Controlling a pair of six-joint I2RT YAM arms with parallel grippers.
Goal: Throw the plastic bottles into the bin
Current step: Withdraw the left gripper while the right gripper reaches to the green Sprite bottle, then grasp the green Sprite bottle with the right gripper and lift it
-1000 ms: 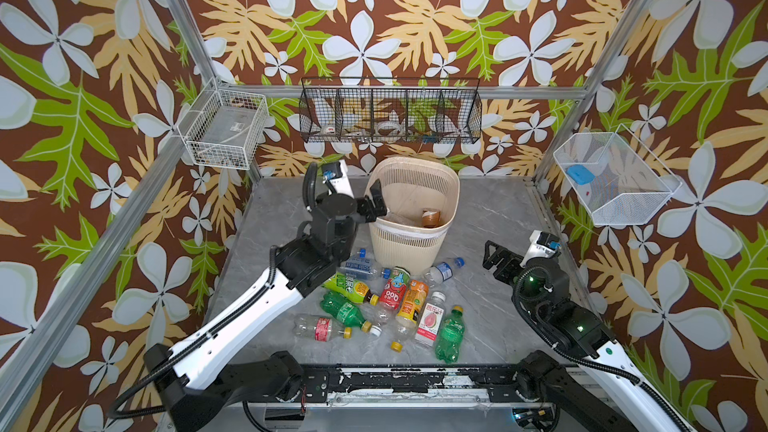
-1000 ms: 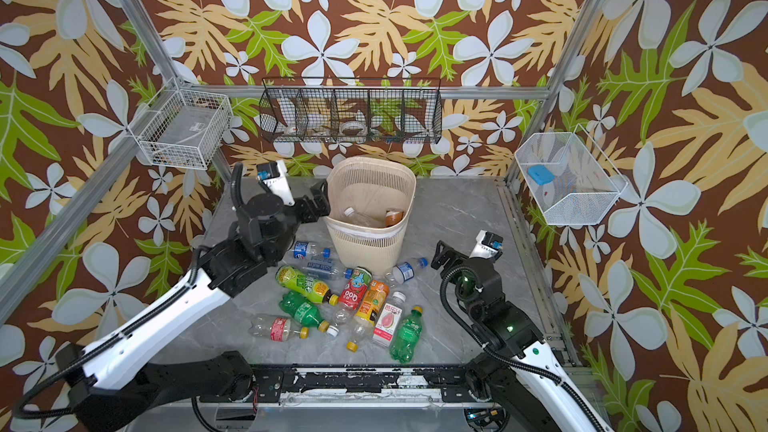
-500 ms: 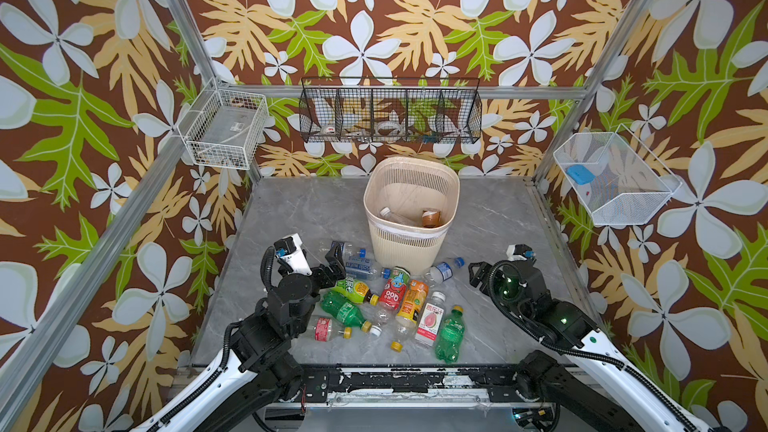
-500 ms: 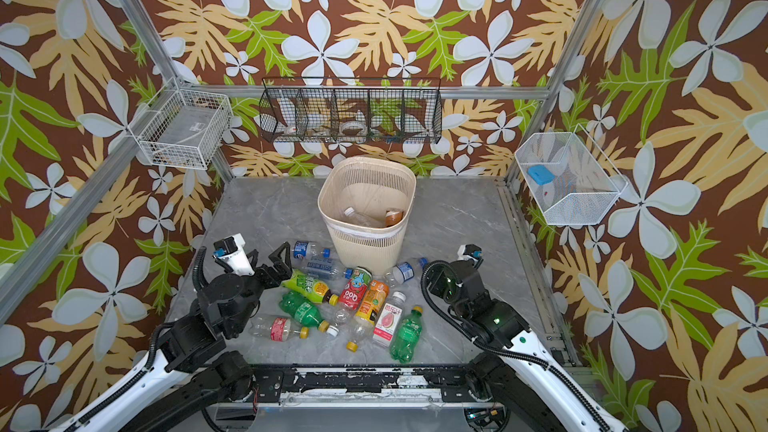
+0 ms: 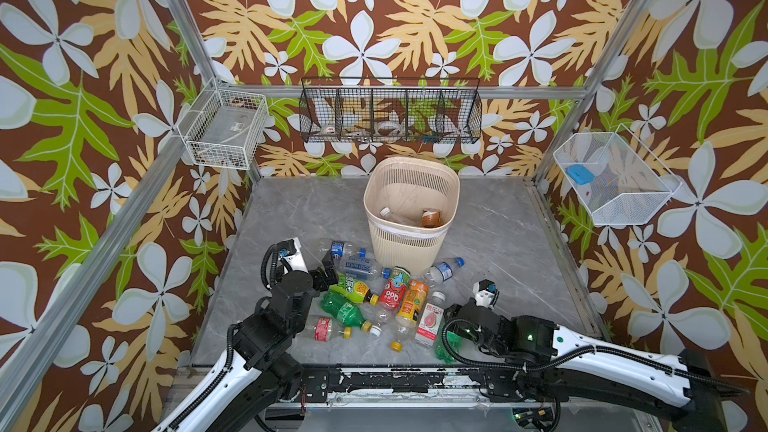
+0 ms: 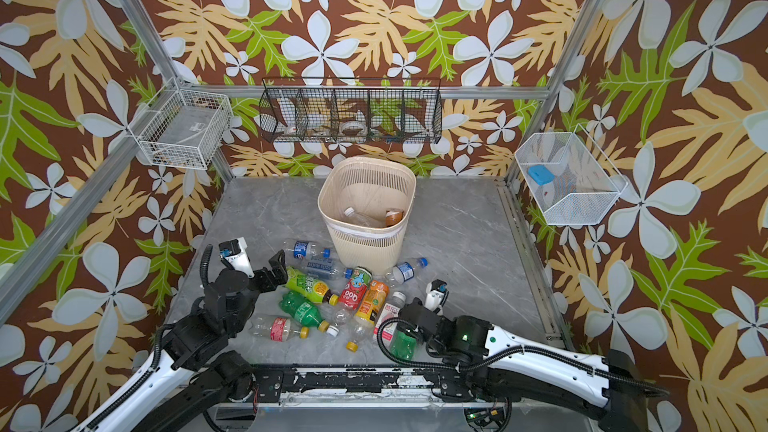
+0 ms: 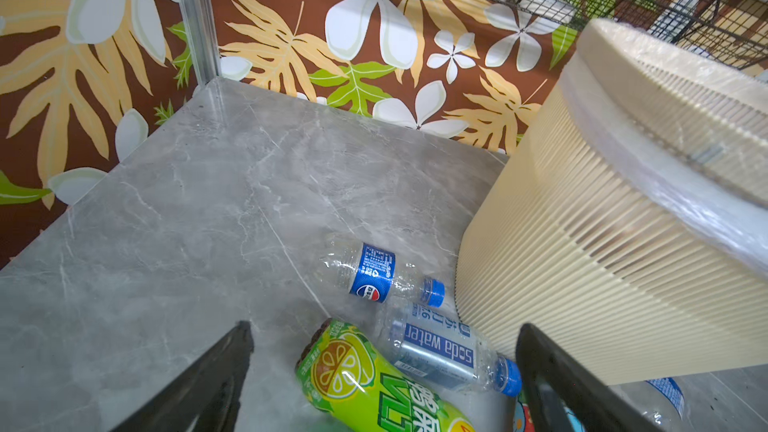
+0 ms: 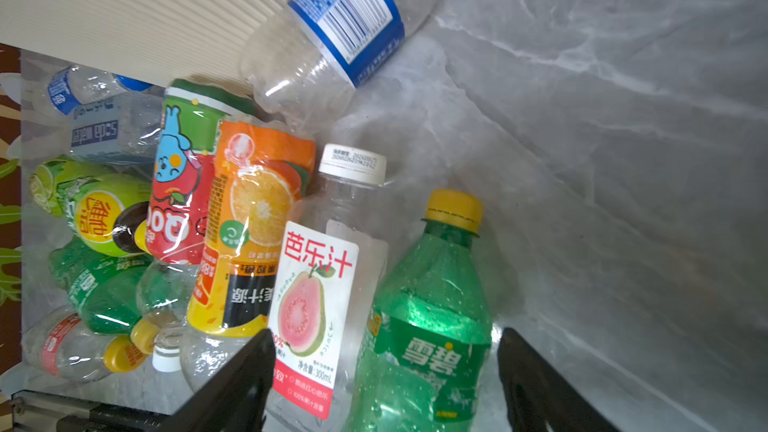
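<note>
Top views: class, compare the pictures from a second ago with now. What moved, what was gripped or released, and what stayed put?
The left gripper drew back from the bin to the pile, open above the lime-labelled bottle. The right gripper swung in toward the pile; its open jaws straddle the green yellow-capped bottle, not yet gripping. Nothing was visibly gripped or released. The bin and the plastic bottles stayed put.

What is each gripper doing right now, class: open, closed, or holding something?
Left gripper: open, holding nothing.
Right gripper: open, astride the green bottle, not clamped on it.
</note>
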